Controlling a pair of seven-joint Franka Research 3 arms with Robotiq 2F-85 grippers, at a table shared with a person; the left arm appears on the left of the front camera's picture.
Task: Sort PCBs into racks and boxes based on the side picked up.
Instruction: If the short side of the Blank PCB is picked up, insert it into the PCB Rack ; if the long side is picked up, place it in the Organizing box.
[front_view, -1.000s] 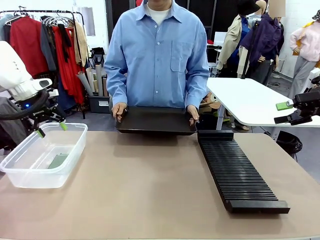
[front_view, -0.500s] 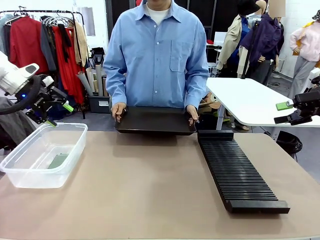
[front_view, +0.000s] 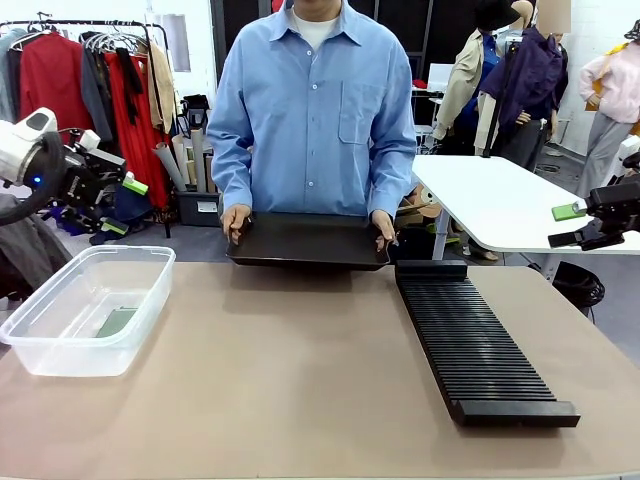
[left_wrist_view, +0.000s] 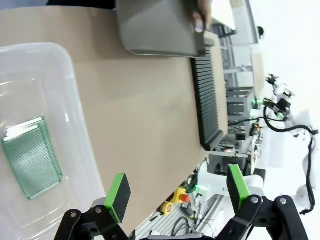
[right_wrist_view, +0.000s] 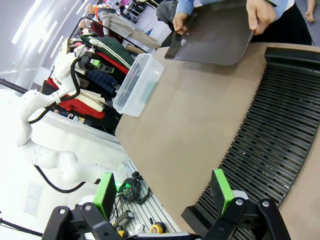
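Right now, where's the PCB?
Front view: the PCB lies flat on the floor of the clear box at the table's left, below the raised left end effector.

Table top (front_view: 300, 380) is looking like matt tan laminate, smooth, no glare. Box (front_view: 85, 310) is showing clear glossy plastic, soft highlights along the rim, walls slightly hazy. PCBs (left_wrist_view: 32, 156) inside are reading as dull green board with a fine dotted grid texture, pale edge strip. Rack (front_view: 478, 350) is showing matt black plastic, ribbed with close slots, faint sheen on the ridges. Tray (front_view: 310, 240) in the person's hands is looking smooth dark plastic, satin, catching light in the left wrist view. Left gripper (left_wrist_view: 177, 192) fingers are showing black hard plastic or metal with matt bright green rubbery pads (left_wrist_view: 119, 194). Shirt (front_view: 315, 110) is looking like light blue woven cloth, matt.
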